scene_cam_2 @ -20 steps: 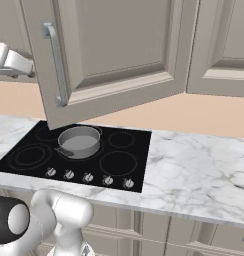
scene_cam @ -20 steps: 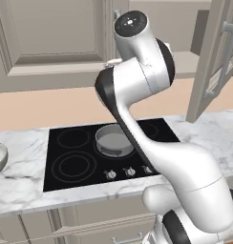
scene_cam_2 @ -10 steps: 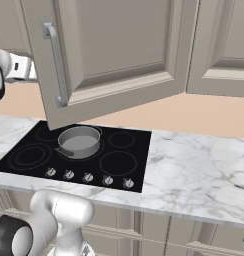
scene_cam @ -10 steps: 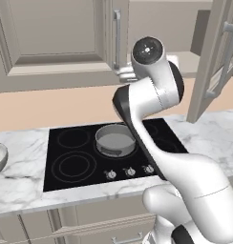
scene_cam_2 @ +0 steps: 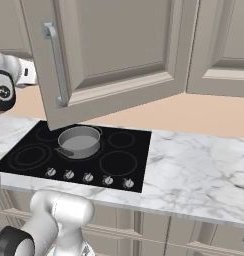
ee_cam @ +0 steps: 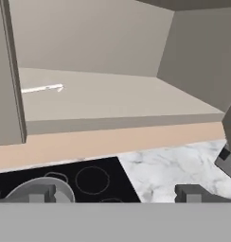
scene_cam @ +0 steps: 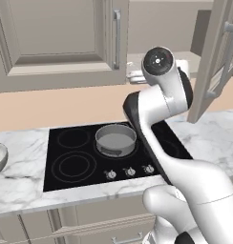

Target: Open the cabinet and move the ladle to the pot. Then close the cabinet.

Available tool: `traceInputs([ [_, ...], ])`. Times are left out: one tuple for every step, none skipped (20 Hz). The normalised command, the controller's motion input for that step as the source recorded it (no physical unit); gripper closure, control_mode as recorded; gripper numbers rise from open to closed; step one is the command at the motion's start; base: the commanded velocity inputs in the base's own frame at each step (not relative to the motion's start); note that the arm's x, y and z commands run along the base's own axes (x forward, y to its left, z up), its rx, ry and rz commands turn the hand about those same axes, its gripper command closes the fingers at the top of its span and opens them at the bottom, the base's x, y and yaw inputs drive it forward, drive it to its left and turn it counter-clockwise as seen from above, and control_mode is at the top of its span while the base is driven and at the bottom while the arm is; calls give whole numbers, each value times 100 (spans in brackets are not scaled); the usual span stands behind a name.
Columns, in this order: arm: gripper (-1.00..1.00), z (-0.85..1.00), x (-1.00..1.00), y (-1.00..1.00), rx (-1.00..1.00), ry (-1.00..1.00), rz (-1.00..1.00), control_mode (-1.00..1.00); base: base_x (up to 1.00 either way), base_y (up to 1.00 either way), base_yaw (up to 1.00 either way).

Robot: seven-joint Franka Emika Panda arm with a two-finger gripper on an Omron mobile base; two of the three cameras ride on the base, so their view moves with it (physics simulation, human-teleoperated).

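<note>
Cabinet [scene_cam_2: 119, 55]: large grey-beige wall unit. Its right door stands swung out over the hob, with the vertical silver bar handle [scene_cam_2: 55, 62] facing the room. The left door [scene_cam: 56, 38] is shut.
Cabinet risk: as I judge it, the open door hangs near the arm's upper links, and a wide swing on the way in or out could knock it. The shut left door's edge also narrows the opening on the side where the ladle lies.
Counter [scene_cam_2: 194, 165]: white marble, carrying a black hob [scene_cam_2: 119, 160] with a row of knobs along its near edge.
Pot [scene_cam_2: 79, 141]: short, round, grey metal, straight-sided, empty, on a back burner near the middle, directly below the open door.
Pot risk: a ladle let go too high or off-centre would likely bounce off the rim onto the hob.
Claw [ee_cam: 115, 194]: the two dark tips stand wide apart at the bottom of the hand view with nothing between them. It is aimed into the cabinet from outside, level with the shelf lip.
Ladle [ee_cam: 41, 88]: thin, pale silver-white, lying flat on the cabinet's bottom shelf [ee_cam: 136, 101], far left, close to the shut door's edge. The handle points right and the bowl is partly hidden.
Ladle risk: it is slim and lies low on the shelf, so a shallow approach could push it deeper, and a grip closed on the thin handle may slip or twist.
</note>
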Motion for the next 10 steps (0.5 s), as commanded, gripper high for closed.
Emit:
traceInputs([
  [-100, 4, -1, -31, -4, -1, -10, -100, 0, 0, 0],
  [-100, 7, -1, -34, -4, -1, -11, -100, 0, 0, 0],
  [-100, 8, -10, -32, -4, -3, -11, -100, 0, 0, 0],
  [-100, 9, -29, -33, -6, -3, -13, -100, 0, 0, 0],
  [-100, 14, -39, -35, -6, -3, -15, -100, 0, 0, 0],
  [-100, 19, -64, -31, -5, -5, -18, -100, 0, 0, 0],
  [-100, 21, -67, -36, -4, -4, -19, -100, 0, 0, 0],
  [-100, 21, -73, -31, -3, -3, -23, -100, 0, 0, 0],
  [-100, 23, -80, -29, -2, -2, -26, -100, 0, 0, 0],
  [-100, 22, -87, -31, -1, -1, -28, -100, 0, 0, 0],
])
